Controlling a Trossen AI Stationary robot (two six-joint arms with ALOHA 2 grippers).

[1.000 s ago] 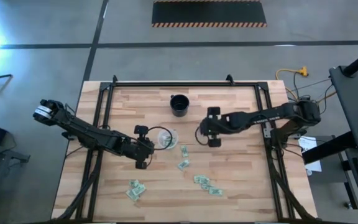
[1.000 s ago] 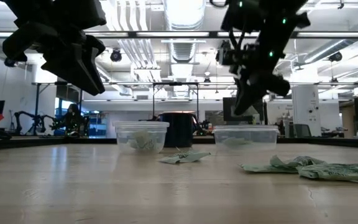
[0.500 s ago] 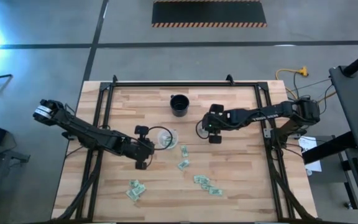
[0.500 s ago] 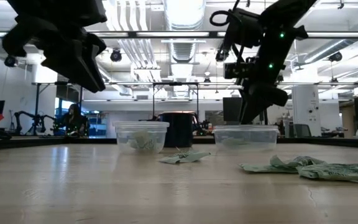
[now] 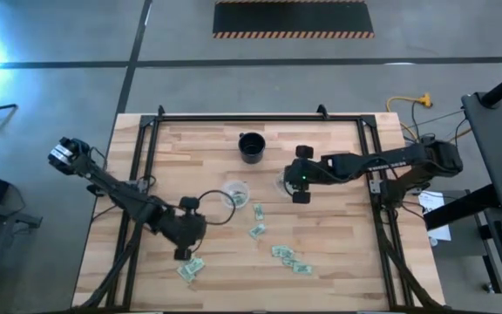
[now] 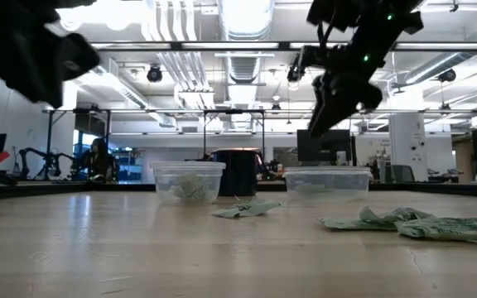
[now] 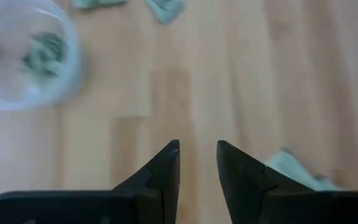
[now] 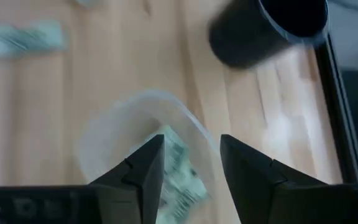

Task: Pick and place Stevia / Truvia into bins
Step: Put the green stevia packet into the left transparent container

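Wooden counter [image 5: 338, 235]. Right pincer [image 8: 190, 163] parted, empty, above clear bin [image 8: 143, 146] holding green packets [image 8: 180, 167]. Left pincer [image 7: 197, 163] parted, empty, near loose packets [image 5: 190, 265]; second bin [image 5: 235, 193] well apart.

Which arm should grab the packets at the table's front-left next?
Left. The left gripper is open, empty and almost over the front-left packets. The right gripper is open over its clear cup, which already holds a packet, much farther from that pair.

No text or label can be read.
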